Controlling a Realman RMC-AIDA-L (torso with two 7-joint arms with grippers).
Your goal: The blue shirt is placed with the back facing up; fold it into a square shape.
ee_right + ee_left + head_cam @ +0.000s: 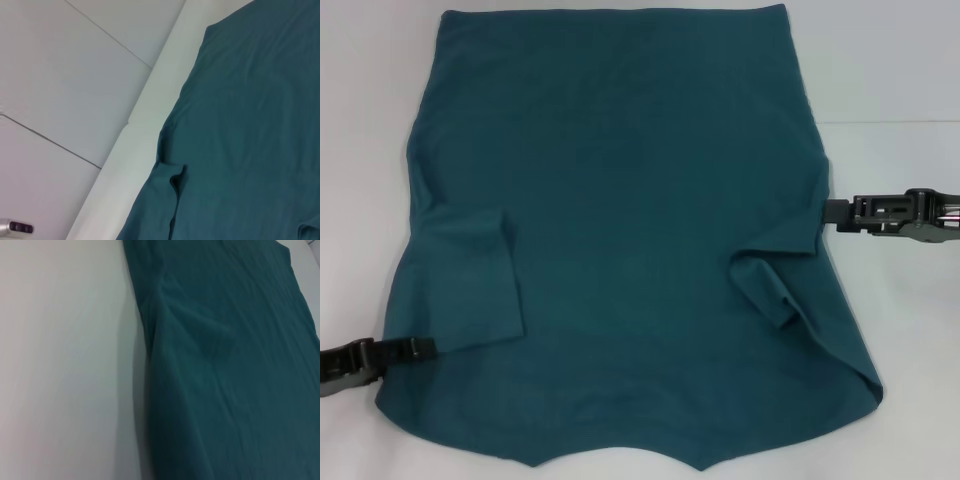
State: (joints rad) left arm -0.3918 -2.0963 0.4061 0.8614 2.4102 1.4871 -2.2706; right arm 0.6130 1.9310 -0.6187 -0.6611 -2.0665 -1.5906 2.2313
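Note:
The blue shirt (pixel 630 230) lies flat on the white table (pixel 890 60), plain side up, collar end towards me. Both sleeves are folded inward onto the body: one (pixel 470 280) on the left, one (pixel 775 285) on the right, which is rumpled. My left gripper (pixel 420 347) is low at the shirt's left edge, at the folded sleeve's near corner. My right gripper (pixel 828 212) is at the shirt's right edge, level with the right sleeve fold. The shirt also shows in the left wrist view (pixel 230 370) and the right wrist view (pixel 250 125). No lettering shows.
Bare white table lies on both sides of the shirt (pixel 65 365). The right wrist view shows the table's edge (pixel 135 130), pale panels beyond it, and a small grey object (pixel 15 227) in a corner.

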